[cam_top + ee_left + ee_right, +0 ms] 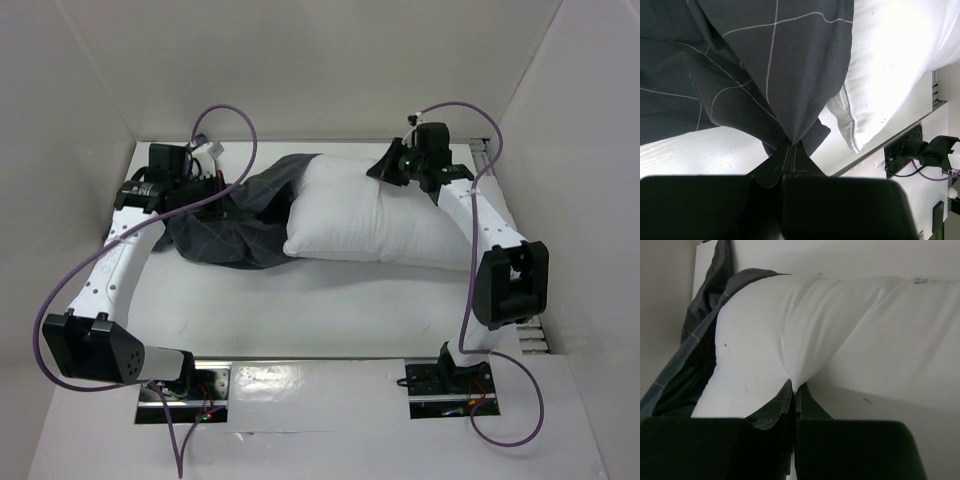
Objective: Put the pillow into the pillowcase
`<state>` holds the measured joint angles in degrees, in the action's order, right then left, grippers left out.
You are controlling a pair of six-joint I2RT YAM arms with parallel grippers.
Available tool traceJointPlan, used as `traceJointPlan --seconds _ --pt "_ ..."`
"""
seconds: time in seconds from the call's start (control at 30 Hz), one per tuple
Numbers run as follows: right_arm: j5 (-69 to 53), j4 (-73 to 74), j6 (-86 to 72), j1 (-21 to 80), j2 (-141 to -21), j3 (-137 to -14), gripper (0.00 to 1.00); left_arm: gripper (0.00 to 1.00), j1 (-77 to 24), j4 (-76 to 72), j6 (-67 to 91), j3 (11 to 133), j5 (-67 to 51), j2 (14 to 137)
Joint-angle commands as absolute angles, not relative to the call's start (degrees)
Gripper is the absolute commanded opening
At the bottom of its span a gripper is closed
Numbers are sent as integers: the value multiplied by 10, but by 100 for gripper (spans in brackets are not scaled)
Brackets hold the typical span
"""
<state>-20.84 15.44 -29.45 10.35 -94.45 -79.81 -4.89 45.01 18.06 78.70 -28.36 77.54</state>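
The pillow [390, 215] lies with its long axis pointing left at the pillowcase [232, 228], clamped by the left jaws; the right jaws pinch its far edge.

The white bench [300, 310] carries two soft things — the plump white pillow [390, 220] lying right of centre, and the dark grey pillowcase [225, 235] (thin pale grid lines) bunched left. They touch at the pillow's left end.

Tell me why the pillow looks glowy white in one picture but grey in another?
Left wrist view: glare washes the pillow out beside the dark pillowcase; right wrist view: dimmer light turns it grey, folds showing; top view: even light, faint shadow underneath.
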Motion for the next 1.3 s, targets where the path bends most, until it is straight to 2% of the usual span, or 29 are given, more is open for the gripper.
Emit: traceJointPlan --seconds 0.0,0.2,0.5,0.53,0.57,0.63,0.67,0.73,0.8,0.97,1.2,1.27 --pt "-234 65 -321 91 -927 -821 0 0 -45 461 157 785 -300 744" --pt "-277 35 -371 77 -933 -816 0 0 -50 467 139 777 -305 725" --pt "-238 24 -374 109 -970 -790 0 0 -72 433 159 757 -395 705" --pt "-238 38 -357 121 -976 -798 4 0 -87 425 165 757 -396 717" --pt "-238 61 -346 128 -976 -804 23 0 -87 418 173 757 -396 725" --pt "-194 96 -297 158 -952 -810 53 0 -94 412 179 768 -390 743" --pt "-169 111 -279 170 -940 -810 75 0 -99 412 179 773 -390 759" --pt "-97 146 -229 195 -912 -816 90 0 -99 404 192 783 -384 772" --pt "-21 170 -204 235 -862 -796 100 0 -99 397 192 796 -384 785" --pt "70 192 -127 356 -763 -724 100 0 -105 386 203 795 -366 791" --pt "193 177 -51 567 -767 -629 100 0 -99 374 208 766 -348 786" --pt "209 156 -44 592 -781 -616 100 0 -99 374 208 766 -343 786"
